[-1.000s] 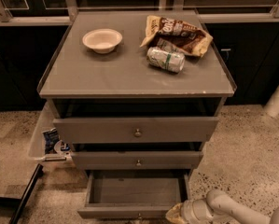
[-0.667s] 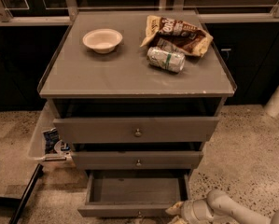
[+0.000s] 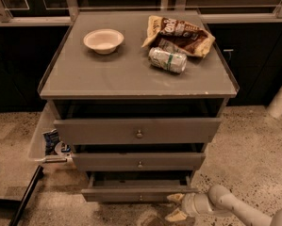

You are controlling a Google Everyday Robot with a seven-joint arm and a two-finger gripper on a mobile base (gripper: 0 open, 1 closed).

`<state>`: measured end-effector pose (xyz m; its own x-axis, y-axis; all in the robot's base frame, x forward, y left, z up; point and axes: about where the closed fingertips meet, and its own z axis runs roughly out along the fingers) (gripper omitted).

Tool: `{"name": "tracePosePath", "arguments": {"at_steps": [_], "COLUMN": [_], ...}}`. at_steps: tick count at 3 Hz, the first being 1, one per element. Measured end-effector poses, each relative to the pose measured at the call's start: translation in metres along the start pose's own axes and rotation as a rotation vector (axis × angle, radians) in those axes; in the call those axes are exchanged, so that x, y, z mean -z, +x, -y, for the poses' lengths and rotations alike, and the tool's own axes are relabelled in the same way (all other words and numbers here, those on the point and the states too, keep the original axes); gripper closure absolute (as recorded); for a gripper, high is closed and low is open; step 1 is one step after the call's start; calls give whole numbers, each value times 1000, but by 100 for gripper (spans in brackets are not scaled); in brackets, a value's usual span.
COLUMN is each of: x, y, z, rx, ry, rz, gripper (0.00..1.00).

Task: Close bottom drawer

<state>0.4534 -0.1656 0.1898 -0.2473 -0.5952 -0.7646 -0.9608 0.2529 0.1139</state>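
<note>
Grey bottom drawer (image 3: 139,194) sits further in than before, wide-spread gripper (image 3: 177,206) beside its front.

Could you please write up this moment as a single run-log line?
bottom drawer: slightly open | gripper: open, low right, by drawer front's right end | cabinet top: bowl, can, chip bag

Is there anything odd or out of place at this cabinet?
Yes. The bottom drawer is not fully shut; the open gripper is at its right front corner. The middle drawer and top drawer also stick out. On top, a can lies on its side by a snack bag.
</note>
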Motion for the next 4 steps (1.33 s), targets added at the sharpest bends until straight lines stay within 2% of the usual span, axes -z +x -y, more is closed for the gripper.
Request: {"name": "tracePosePath", "arguments": {"at_steps": [1, 2, 3, 4], "x": [-4, -16, -19, -19], "y": [-9, -7, -2, -2], "z": [23, 58, 71, 71], "rx": [40, 75, 69, 69], "ry": [15, 38, 56, 56], "rz": [-4, -30, -42, -42], "gripper": [60, 84, 100, 81]}}
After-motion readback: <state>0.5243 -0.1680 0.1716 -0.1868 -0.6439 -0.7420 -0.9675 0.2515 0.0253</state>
